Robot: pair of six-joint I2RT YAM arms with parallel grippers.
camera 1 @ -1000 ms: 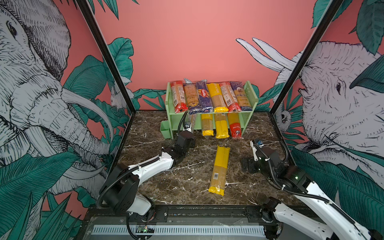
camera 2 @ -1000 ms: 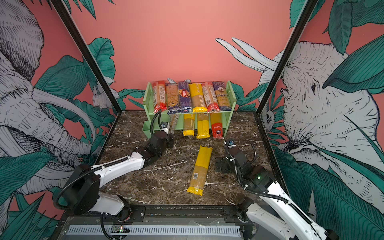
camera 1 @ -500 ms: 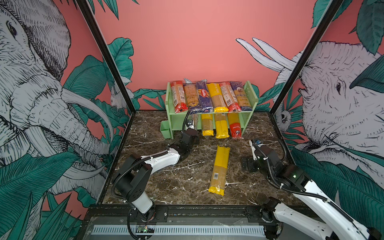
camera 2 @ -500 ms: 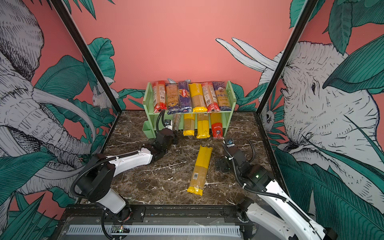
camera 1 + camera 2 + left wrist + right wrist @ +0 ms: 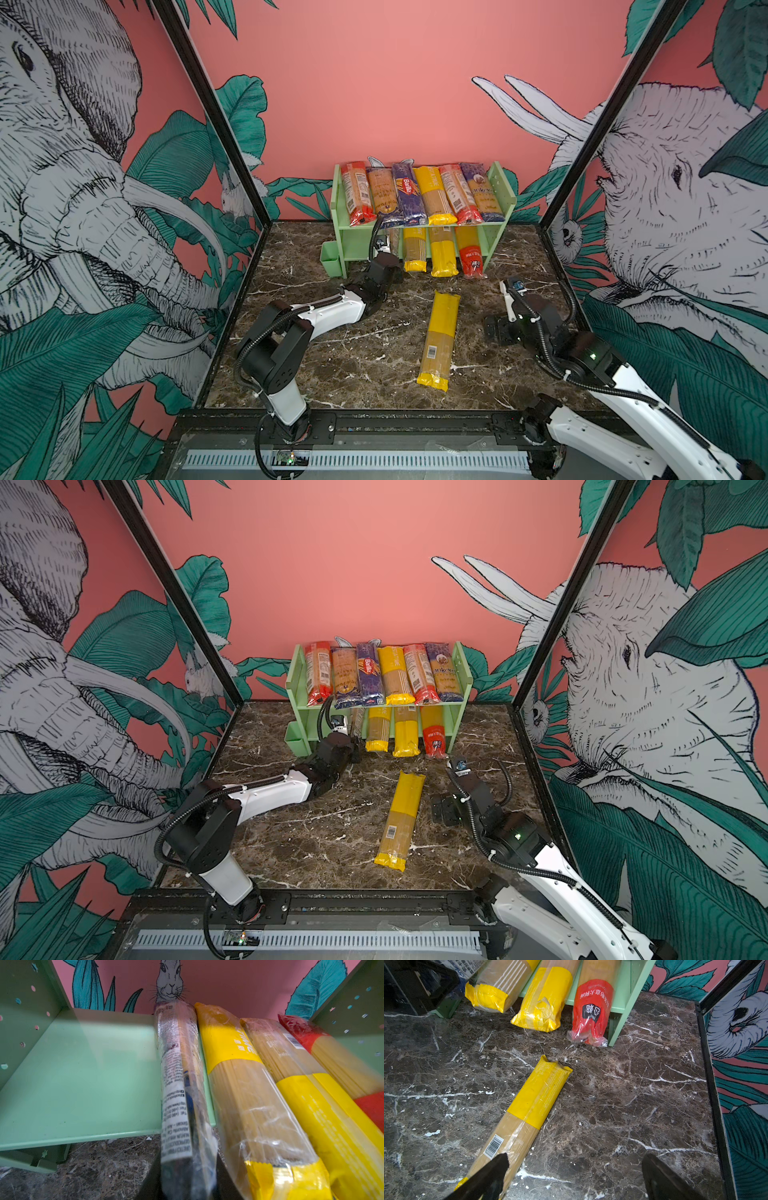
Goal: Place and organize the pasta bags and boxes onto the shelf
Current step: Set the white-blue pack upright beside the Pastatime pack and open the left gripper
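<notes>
- Marble table (image 5: 316, 365): one loose pack (image 5: 439, 338) left on it, yellow-ended, lying lengthwise toward the shelf, well in front of it, between the two arms.
- Shelf (image 5: 505, 195): against the back wall, two tiers. The top tier is full, with six packs side by side and the Barilla pack (image 5: 409, 193) third from the left. Remaining room is only on the lower tier.
- Lower tier: three packs (image 5: 444, 255) crowded to the right, near ends overhanging the front edge. The left part is bare green board, so stacking from the right keeps one open bay.
- Held pack (image 5: 180, 1076): dark-blue-ended, standing on its narrow edge just beside the leftmost yellow pack. Likely being slid in end-first on edge to save width.
- Left claw (image 5: 187, 1180): pinching that pack's near end at the shelf mouth. Judgement: insertion step, not released.
- Right claw (image 5: 575, 1176): spread wide and empty, high over the table beside the loose pack's barcode end, probably staged for the next pick.
- Small green cup (image 5: 331, 257): on the shelf's left side, uninvolved.
</notes>
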